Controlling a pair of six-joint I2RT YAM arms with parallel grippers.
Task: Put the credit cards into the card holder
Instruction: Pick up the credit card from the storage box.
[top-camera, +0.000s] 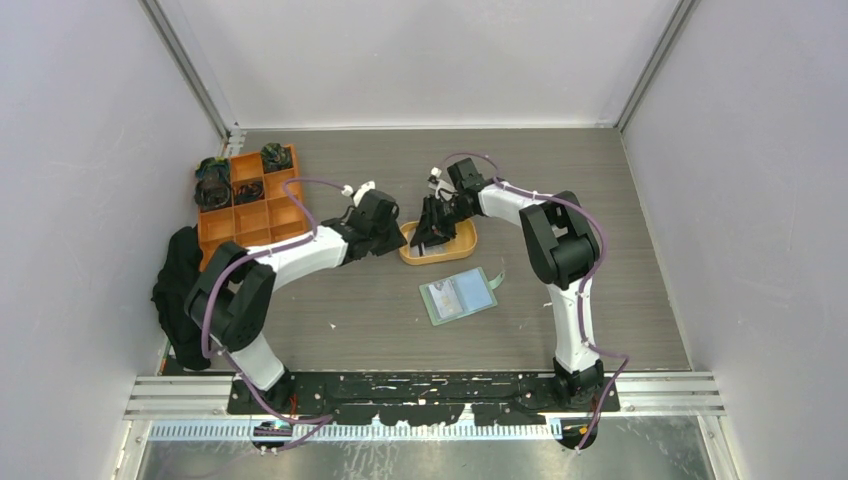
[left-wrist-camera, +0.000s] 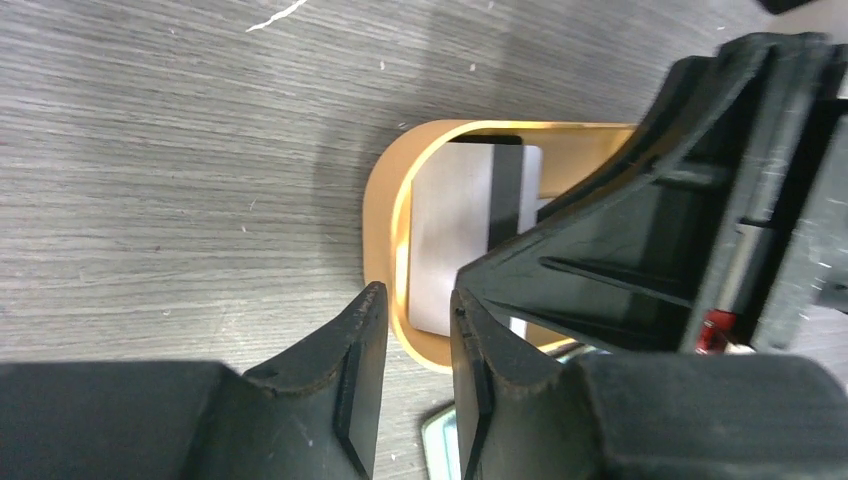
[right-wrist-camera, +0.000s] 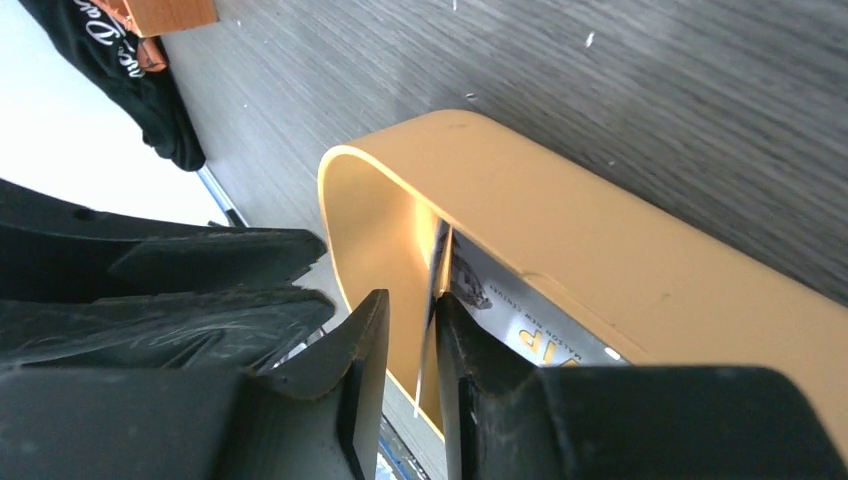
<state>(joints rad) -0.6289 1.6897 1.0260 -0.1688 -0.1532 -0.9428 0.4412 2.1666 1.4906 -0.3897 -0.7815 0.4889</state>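
The orange oval tray (top-camera: 462, 246) lies mid-table, and both grippers meet at it. My left gripper (top-camera: 392, 228) hovers at the tray's left end, open (left-wrist-camera: 418, 295), with nothing between its fingers. A grey credit card (left-wrist-camera: 455, 235) with a dark stripe lies flat in the tray (left-wrist-camera: 385, 205). My right gripper (top-camera: 430, 232) reaches into the tray (right-wrist-camera: 560, 230). Its jaws stand open (right-wrist-camera: 411, 300) around a thin card (right-wrist-camera: 428, 330) on edge, which leans on the right finger. A printed card (right-wrist-camera: 525, 328) shows behind that finger. The green card holder (top-camera: 458, 296) lies open in front of the tray.
An orange grid organiser (top-camera: 248, 200) with dark items in its back cells stands at the back left. A black cloth (top-camera: 180, 285) hangs over the table's left edge. Grey walls enclose the table on three sides.
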